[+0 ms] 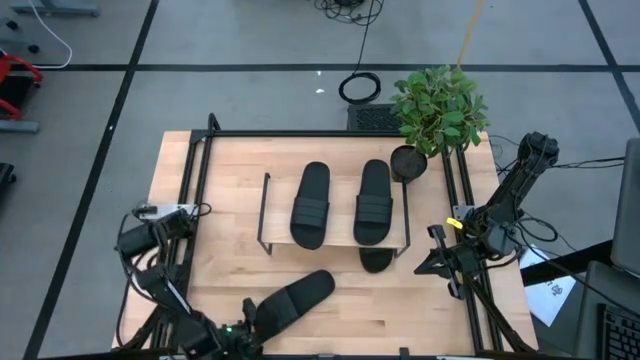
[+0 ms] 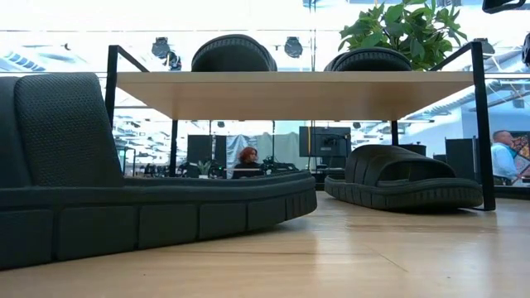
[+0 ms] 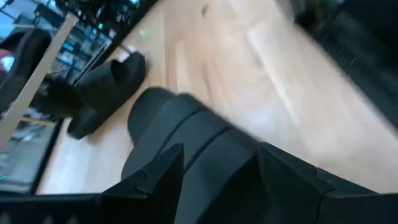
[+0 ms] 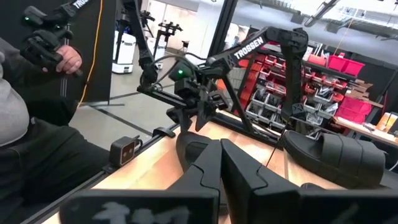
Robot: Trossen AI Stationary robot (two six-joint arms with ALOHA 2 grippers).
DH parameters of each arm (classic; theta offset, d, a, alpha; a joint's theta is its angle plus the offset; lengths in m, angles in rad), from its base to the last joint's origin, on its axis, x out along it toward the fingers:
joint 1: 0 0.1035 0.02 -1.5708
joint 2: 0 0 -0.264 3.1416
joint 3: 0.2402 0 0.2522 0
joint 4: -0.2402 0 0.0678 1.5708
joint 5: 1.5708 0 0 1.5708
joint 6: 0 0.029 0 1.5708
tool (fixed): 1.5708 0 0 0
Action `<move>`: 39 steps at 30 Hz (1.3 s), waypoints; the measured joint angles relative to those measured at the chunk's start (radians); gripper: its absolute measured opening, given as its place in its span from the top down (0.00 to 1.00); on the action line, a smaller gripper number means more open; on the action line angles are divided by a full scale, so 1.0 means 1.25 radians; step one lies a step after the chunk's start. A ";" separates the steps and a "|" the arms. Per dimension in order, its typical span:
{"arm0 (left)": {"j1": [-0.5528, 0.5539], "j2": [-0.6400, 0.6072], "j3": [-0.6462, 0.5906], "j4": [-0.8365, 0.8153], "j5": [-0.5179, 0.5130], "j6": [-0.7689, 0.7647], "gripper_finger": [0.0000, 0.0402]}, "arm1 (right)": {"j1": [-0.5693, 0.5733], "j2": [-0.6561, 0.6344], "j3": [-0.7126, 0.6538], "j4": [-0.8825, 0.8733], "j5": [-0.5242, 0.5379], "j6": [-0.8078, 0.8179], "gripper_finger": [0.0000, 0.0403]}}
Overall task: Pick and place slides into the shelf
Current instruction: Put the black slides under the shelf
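- Slides (image 1: pixel 311 204): all four matte black, with ribbed blocks along the sole edges.
- Shelf (image 1: pixel 335 240): pale wood top board on a thin black frame.
- Tabletop (image 1: pixel 230 200): light wood with long grain streaks.
- Plant (image 1: pixel 440 105): bright green leaves over a dark pot (image 1: pixel 408 162).
- Floor (image 1: pixel 200 40): grey, crossed by black lines.
- Left end effector (image 1: pixel 246 322) and right end effector (image 1: pixel 432 262): both black.

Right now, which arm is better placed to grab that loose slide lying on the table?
Probably the left: its pincer sits right at the loose slide's strap, fingers astride it. The right pincer waits beside the shelf.
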 joint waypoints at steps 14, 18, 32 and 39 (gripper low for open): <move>0.044 0.019 0.074 -0.285 0.058 -0.141 0.47 | 0.000 0.001 0.000 0.000 0.000 0.002 1.00; 0.075 0.019 0.067 -0.287 0.056 -0.121 0.47 | 0.000 0.001 0.000 0.000 0.000 0.003 1.00; 0.154 0.018 0.071 -0.269 0.067 -0.185 0.91 | 0.000 0.001 0.000 0.000 0.000 0.002 1.00; 0.153 0.018 0.159 -0.312 -0.008 -0.268 0.99 | 0.000 0.001 0.000 0.000 0.000 0.002 1.00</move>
